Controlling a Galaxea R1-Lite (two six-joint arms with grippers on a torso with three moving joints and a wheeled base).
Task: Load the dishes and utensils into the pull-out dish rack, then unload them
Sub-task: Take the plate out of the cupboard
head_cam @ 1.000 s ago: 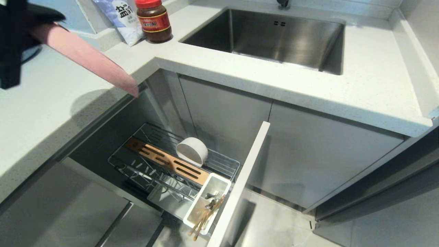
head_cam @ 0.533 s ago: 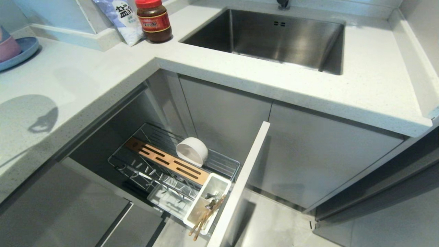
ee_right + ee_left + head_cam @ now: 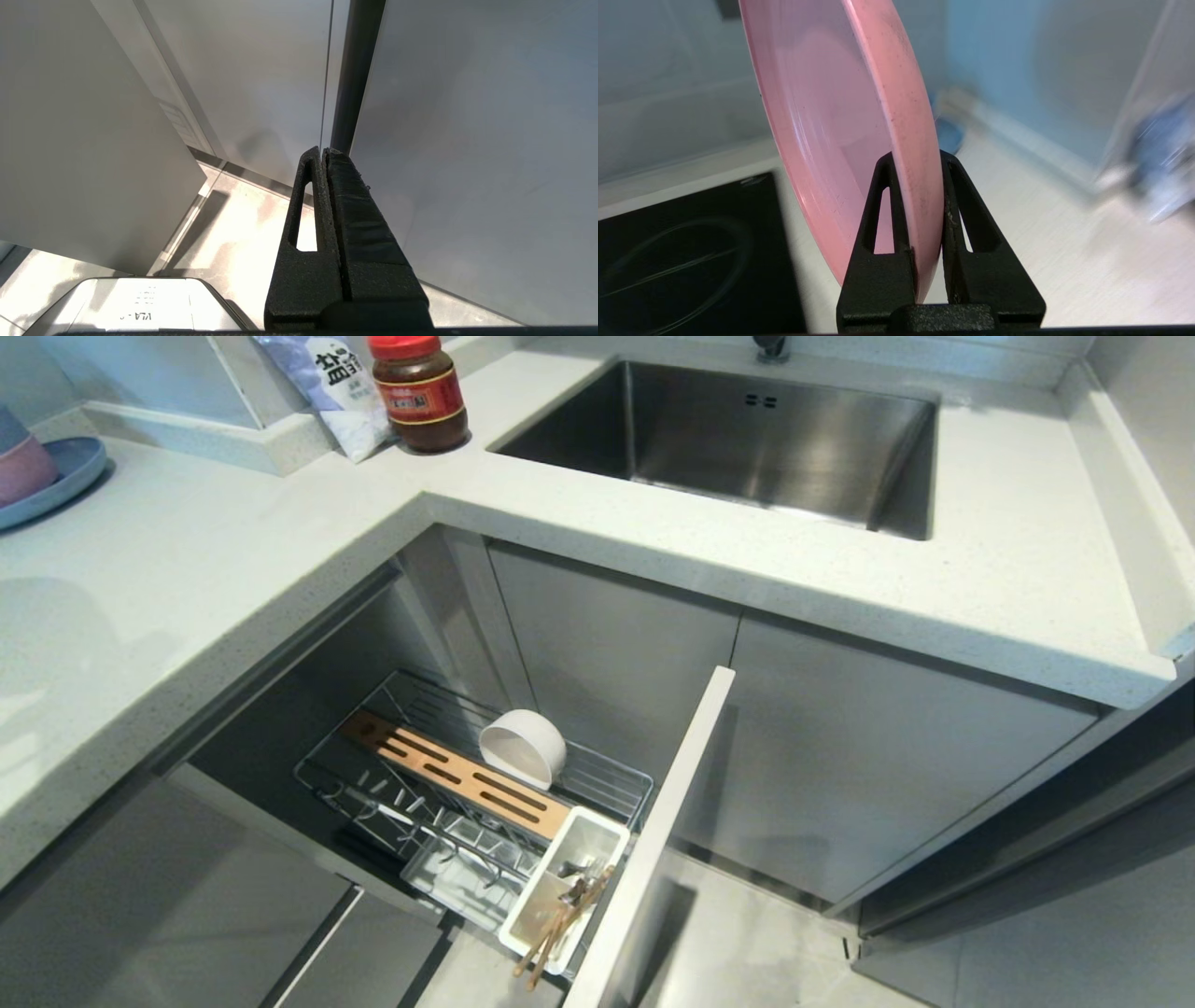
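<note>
Two gripper views and one head view make up the scene. Nearest in the left wrist view, the left gripper (image 3: 920, 161) has its two black fingers (image 3: 878, 219) closed on the rim of the pink plate (image 3: 840, 107), which stands on edge over a pale counter beside a black cooktop (image 3: 686, 261). The right gripper (image 3: 323, 154) is pressed fully closed with nothing in it, hanging low before grey cabinet doors (image 3: 261, 79). Neither arm shows in the head view. There, nearest the camera, the pull-out dish rack (image 3: 616, 782) stands drawn out under the white countertop (image 3: 653, 551). Its white cutlery tray (image 3: 546, 919) holds the chopsticks (image 3: 551, 938) and some metal utensils, too small to tell apart. Behind it lies the wooden strip (image 3: 457, 775), and the cream-white bowl (image 3: 523, 747) leans on its side in the wire basket. Farther back are the steel sink (image 3: 747, 439), a red-lidded jar (image 3: 418, 392), and a blue plate (image 3: 56, 481) at the far left.
</note>
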